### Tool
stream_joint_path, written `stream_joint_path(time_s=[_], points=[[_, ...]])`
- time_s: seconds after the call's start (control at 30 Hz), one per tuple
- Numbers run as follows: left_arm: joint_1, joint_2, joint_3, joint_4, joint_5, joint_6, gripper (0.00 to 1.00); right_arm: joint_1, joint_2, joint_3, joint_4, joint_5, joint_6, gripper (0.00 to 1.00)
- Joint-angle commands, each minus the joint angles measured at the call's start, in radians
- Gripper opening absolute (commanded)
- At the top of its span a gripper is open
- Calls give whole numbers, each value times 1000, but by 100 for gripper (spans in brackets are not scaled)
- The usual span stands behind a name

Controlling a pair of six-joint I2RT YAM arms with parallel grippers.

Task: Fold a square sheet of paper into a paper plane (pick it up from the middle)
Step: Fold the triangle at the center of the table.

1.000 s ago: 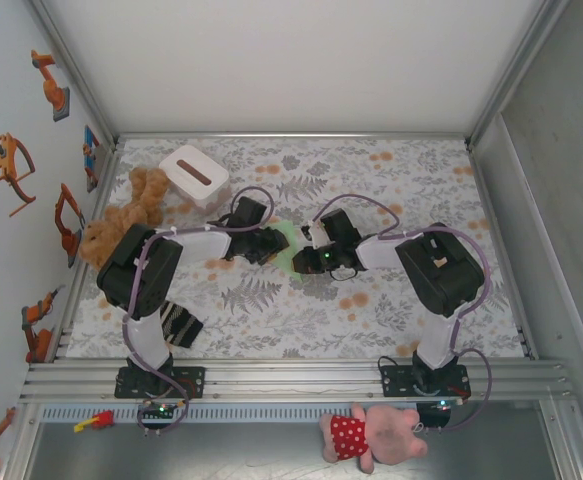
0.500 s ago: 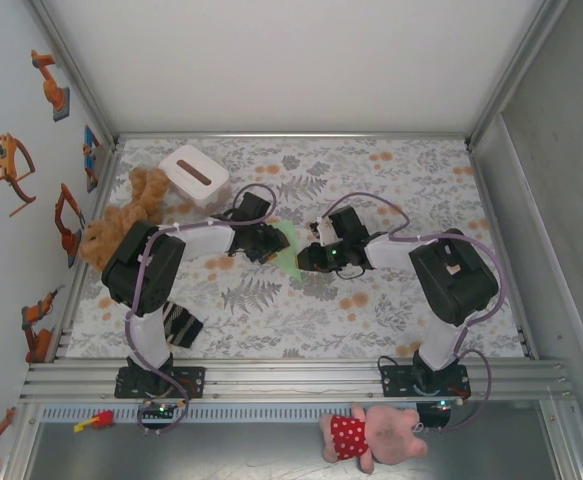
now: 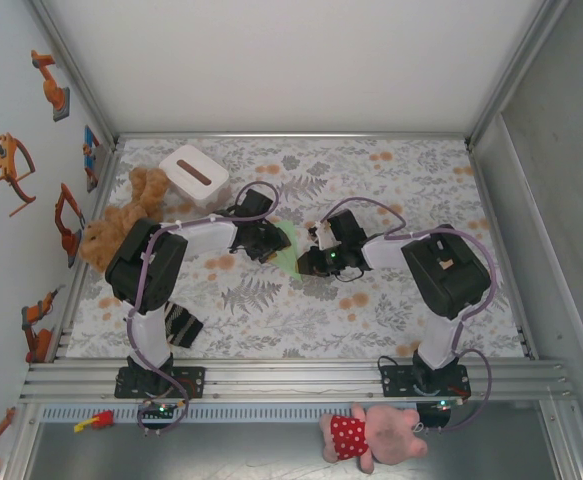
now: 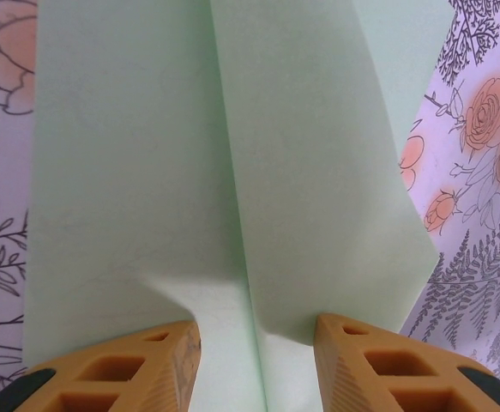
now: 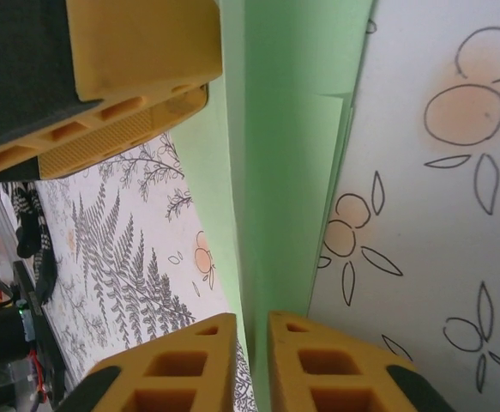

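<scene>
From above: my left gripper (image 3: pixel 272 243) and right gripper (image 3: pixel 309 256) meet at mid-table over the green paper (image 3: pixel 288 252). A second ago the paper was a broader patch; now it shows as a narrow wedge between the two tools, and my right arm has shifted a little. I read that as a lengthwise fold taking hold, though this is not yet a finished plane.

From my left wrist: the paper (image 4: pixel 147 172) lies flat on the flowered table (image 4: pixel 481 172), one flap overlapping along the middle. My left gripper (image 4: pixel 256 365) stands open, its fingers (image 4: pixel 138 369) set either side of that centre line. The tips rest on the sheet, which dents slightly at them.

From my right wrist: my right gripper (image 5: pixel 251 360) is all but closed, not yet pinching the raised folded edge of the paper (image 5: pixel 284 172). That ridge runs away toward my left tool's finger (image 5: pixel 138 51). The crease looks ready to be pressed down.
</scene>
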Motion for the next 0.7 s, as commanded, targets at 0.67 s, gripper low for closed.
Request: stream_joint_path(time_s=[0.67], points=[[-21,169,-32,-222,-53,58,45,-9,-58,19,-56,40,-1,15]])
